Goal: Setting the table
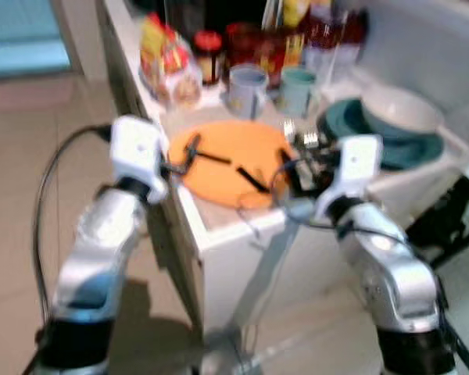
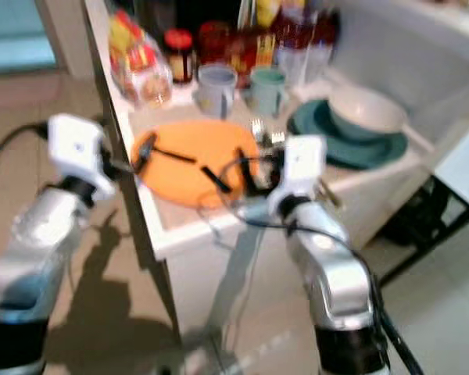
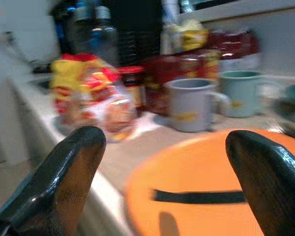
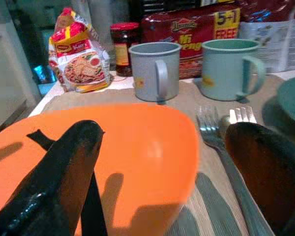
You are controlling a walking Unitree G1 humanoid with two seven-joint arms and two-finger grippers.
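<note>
A white table (image 1: 219, 226) stood against a pale wall, with beige tiled floor (image 1: 23, 172) on the robot's left; the head views were slightly blurred. Along the back of the table stood red food packets (image 4: 187, 29), a dark jar with a red lid (image 4: 124, 46), a yellow and red noodle packet (image 4: 78, 56) and clear bottles (image 3: 96, 34); in front of them sat a grey mug (image 4: 155, 71) and, just beside it, a pale green mug (image 4: 226, 69). On the robot's right, a cream bowl (image 1: 399, 109) rested on a dark teal plate (image 1: 410, 148). An orange plate (image 1: 227, 160), round and with two black strips on it, lay near the table's front edge on a beige mat (image 4: 191, 105); two forks (image 4: 211, 128) lay on the mat just beside the plate, on its right. The left end effector (image 1: 189, 150) hovered at the plate's left rim, fingers spread apart and grasping nothing; the right end effector (image 1: 285, 168) reached over the plate's right rim, its fingers also spread and empty, one above the plate and the other above the forks.
</note>
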